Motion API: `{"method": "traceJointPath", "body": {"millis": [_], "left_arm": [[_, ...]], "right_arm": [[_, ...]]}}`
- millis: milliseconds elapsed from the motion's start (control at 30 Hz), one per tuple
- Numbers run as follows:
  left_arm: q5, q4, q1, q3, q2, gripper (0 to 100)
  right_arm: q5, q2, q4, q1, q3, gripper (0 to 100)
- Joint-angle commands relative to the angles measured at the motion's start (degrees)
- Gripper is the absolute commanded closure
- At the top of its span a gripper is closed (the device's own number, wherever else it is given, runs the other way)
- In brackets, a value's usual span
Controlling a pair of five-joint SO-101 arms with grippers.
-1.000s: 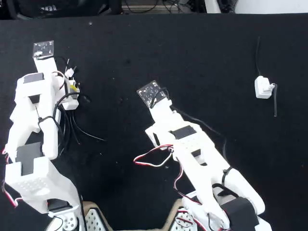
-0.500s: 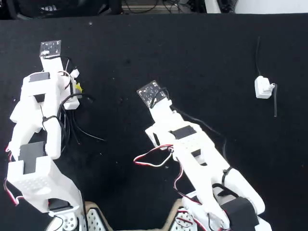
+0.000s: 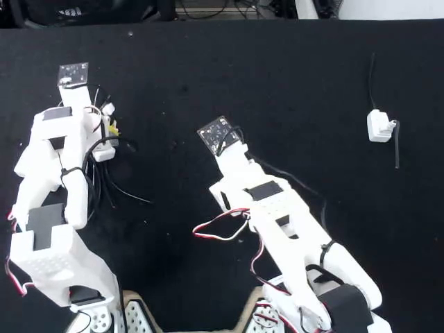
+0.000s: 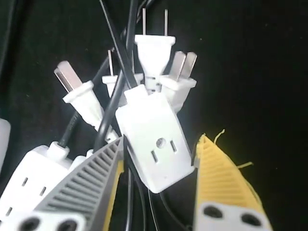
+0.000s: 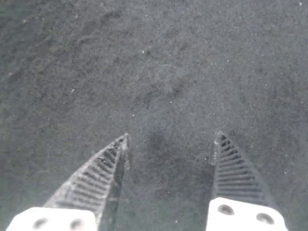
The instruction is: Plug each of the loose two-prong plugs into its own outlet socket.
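A white socket (image 4: 156, 144) sits between the open jaws of the left gripper (image 4: 161, 140), in a tangle of two-prong plugs (image 4: 154, 48) and black cords (image 4: 113, 38) at the left of the table (image 3: 277, 76). The right gripper (image 5: 171, 137) hangs open over bare cloth mid-table. Judging by this, the sorting-out step is in hand: next, one plug must be freed and its prongs lined up with the slots.

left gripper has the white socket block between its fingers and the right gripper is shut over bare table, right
Not quite: the right gripper is open, not shut, over the bare table, as the right wrist view shows. The left gripper does have the white socket block between its fingers.
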Motion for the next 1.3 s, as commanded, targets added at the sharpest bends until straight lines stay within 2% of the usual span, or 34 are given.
{"method": "traceJointPath", "body": {"millis": [0, 233, 367, 467, 567, 667, 967, 1133, 1267], "left_arm": [[0.53, -2.64, -2.15, 0.75, -0.44, 76], [0.62, -7.74, -1.71, 5.76, -0.44, 76], [0.62, -7.91, -1.71, 5.76, -0.88, 77], [0.62, -7.30, -1.45, 5.58, -1.14, 84], [0.62, -2.90, -1.45, 2.51, -1.14, 98], [0.62, 3.08, -1.45, -1.71, -1.14, 93], [0.18, 27.52, -1.71, -21.76, -1.14, 97], [0.18, 36.92, -1.71, -29.23, -1.14, 97], [0.09, 40.00, -1.45, -30.29, -1.32, 97]], "right_arm": [[0.26, -2.07, -1.14, -0.62, -0.22, 74.4], [0.26, -2.07, -1.14, -0.62, -0.22, 74.4], [0.26, -2.07, -1.14, -0.62, -0.13, 74.4], [0.26, -2.07, -1.14, -0.62, -0.13, 74.4], [0.26, -2.07, -1.14, -0.62, -0.13, 74.4], [0.26, -2.07, -1.14, -0.62, -0.13, 74.4], [-0.09, -2.24, -1.14, -0.26, -0.22, 74.4], [-0.18, -2.42, -1.14, 2.46, -0.57, 74.4], [-0.44, -2.42, -3.16, 5.01, -0.31, 74.4]]}}
